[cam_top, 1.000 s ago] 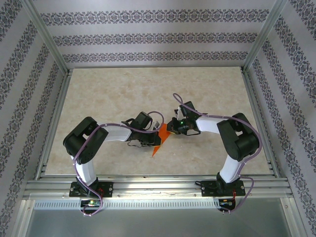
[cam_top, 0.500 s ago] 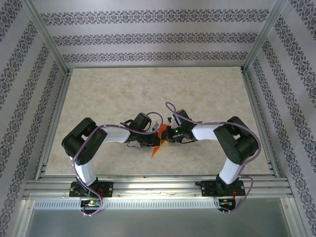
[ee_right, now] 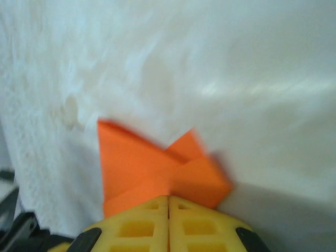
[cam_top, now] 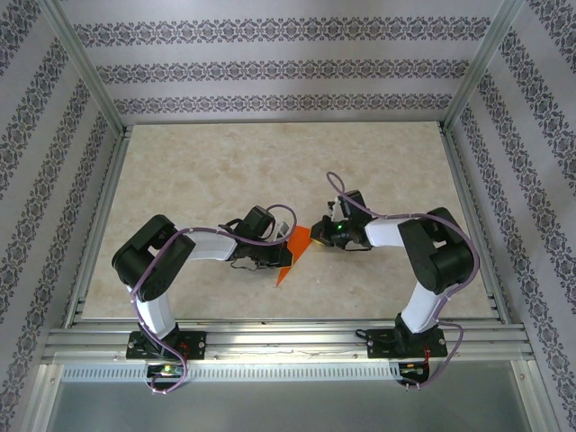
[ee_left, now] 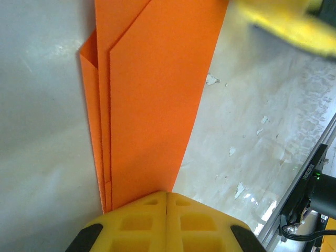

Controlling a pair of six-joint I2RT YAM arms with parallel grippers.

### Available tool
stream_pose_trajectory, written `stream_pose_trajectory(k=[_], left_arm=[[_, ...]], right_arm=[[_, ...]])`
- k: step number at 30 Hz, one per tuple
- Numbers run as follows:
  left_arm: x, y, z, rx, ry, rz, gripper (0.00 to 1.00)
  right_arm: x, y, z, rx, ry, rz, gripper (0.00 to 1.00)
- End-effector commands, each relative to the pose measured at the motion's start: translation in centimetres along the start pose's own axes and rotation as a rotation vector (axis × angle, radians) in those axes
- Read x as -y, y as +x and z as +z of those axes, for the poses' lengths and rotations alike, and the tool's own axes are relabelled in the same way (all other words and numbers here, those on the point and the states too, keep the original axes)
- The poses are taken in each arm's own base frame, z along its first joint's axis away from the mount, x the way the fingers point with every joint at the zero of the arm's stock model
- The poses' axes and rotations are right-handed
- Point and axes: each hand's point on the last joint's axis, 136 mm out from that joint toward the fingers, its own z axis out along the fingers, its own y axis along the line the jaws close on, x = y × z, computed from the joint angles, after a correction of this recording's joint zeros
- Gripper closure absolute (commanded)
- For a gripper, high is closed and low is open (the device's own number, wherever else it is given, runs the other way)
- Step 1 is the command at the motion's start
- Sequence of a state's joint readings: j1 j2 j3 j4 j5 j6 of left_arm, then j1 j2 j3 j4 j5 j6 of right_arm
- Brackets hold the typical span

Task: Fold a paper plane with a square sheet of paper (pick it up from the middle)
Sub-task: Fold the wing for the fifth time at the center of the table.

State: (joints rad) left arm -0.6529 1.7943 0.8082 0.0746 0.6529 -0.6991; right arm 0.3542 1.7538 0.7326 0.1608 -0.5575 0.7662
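You see the bright orange folded paper plane (cam_top: 292, 252) mid-table, its middle showing between both arms, with the left gripper (ee_left: 167, 195) and right gripper (ee_right: 168, 198) each shut at an edge.

You're looking down from high behind the arms; both wrist cameras are hugging the orange paper plane (cam_top: 292, 252) close.

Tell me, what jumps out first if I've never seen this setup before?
The bright orange folded paper near the middle of the pale table, the one vivid thing there. The left gripper and right gripper close in on it from either side, yellow fingers pressed shut at its edges.
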Motion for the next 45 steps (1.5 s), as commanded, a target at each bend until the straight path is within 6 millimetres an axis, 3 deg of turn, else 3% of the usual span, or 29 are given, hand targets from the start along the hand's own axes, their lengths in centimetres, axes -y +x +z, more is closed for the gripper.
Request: stream_pose_trajectory(k=[1,6,11,13,15,16,17,18,21,30,41,45], left_arm=[[-3.9,2.7,0.2,-0.061,-0.118,-0.080,1.00],[-3.9,2.8,0.3,-0.065,-0.111,-0.078,1.00],[-2.6,1.5,-0.1,0.001,-0.068,-0.106,1.00],[-0.6,0.0,-0.4,0.076,0.007,-0.130,1.00],[3.6,-1.9,-2.4,0.192,0.130,-0.088,1.00],[5.4,-2.7,-4.1,0.260,0.151,-0.045,0.93],[5.8,-3.2,-5.5,0.305,0.119,-0.035,0.82],[5.2,-3.6,-6.7,0.338,0.049,-0.047,0.74],[2.9,-3.8,-7.9,0.296,-0.047,-0.076,0.73],[-1.4,-2.4,-5.0,0.082,-0.121,-0.132,0.72],[-1.3,-2.0,-2.8,0.011,-0.038,-0.134,0.72],[-1.4,-2.1,-2.6,-0.002,-0.045,-0.133,0.78]], right_arm=[[1.1,-3.0,-0.9,0.083,0.073,-0.028,0.91],[0.9,-4.9,-2.3,0.119,0.060,0.004,0.91],[-2.2,-3.9,-4.1,0.146,0.009,-0.059,0.87],[-2.7,-2.8,-4.2,0.131,-0.005,-0.068,0.86],[-2.9,-1.6,-4.1,0.094,-0.016,-0.062,0.85],[-3.0,-1.0,-4.1,0.074,-0.024,-0.055,0.85],[-3.0,-0.4,-4.1,0.062,-0.029,-0.049,0.85],[-3.0,0.1,-4.2,0.059,-0.033,-0.044,0.85],[-3.0,1.5,-4.1,0.052,-0.024,-0.041,0.84],[-3.6,4.1,-2.6,0.003,-0.019,-0.046,0.83],[-3.2,4.8,-2.0,-0.017,-0.006,-0.033,0.81],[-3.1,4.8,-1.9,-0.018,-0.005,-0.031,0.81]])
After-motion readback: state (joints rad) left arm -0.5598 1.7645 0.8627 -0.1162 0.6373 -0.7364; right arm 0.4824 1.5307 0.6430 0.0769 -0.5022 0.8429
